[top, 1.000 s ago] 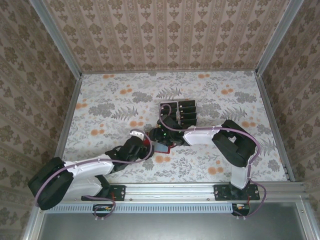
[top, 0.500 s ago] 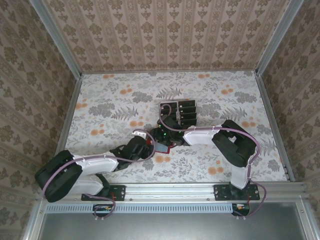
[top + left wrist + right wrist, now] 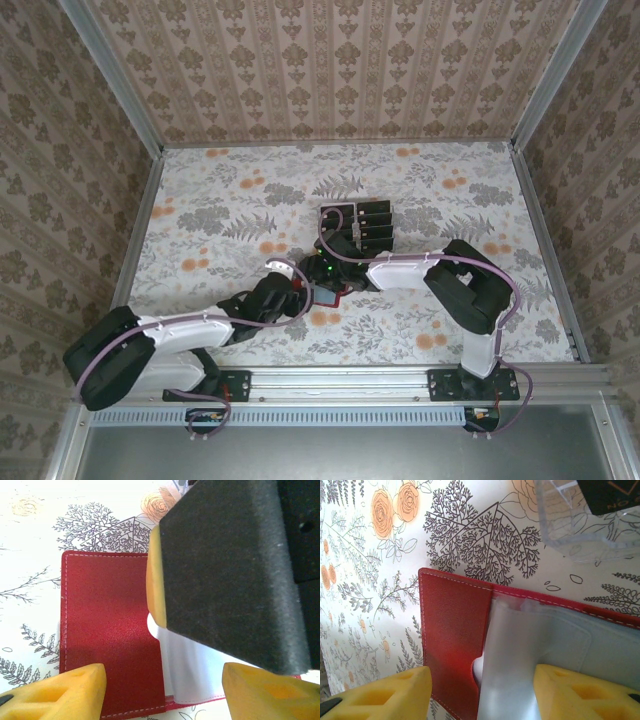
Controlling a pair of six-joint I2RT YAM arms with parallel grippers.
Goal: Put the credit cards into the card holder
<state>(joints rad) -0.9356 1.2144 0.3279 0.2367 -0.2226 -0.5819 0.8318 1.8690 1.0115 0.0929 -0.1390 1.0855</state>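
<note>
The card holder [image 3: 110, 630] is a red wallet lying open and flat on the flowered table, its greyish clear pockets [image 3: 545, 650] spread to one side. It is a small red patch [image 3: 337, 294] between the two arms in the top view. My left gripper [image 3: 162, 695] hovers open just over it, one yellow fingertip on each side. My right gripper [image 3: 482, 695] is open above the same wallet, and one of its fingers [image 3: 225, 570] looms over the pockets. Black credit cards [image 3: 372, 222] stand in a clear rack behind the wallet.
The clear plastic tiered rack [image 3: 580, 527] stands just past the wallet's far edge, a black card [image 3: 610, 492] in it. Both arms crowd the table's middle [image 3: 320, 280]. Patterned walls ring the table, with a metal rail [image 3: 340, 382] at the near edge.
The left gripper has crept a little to the right, closer over the wallet, and its elbow has shifted. The right arm and the wallet have stayed put.
</note>
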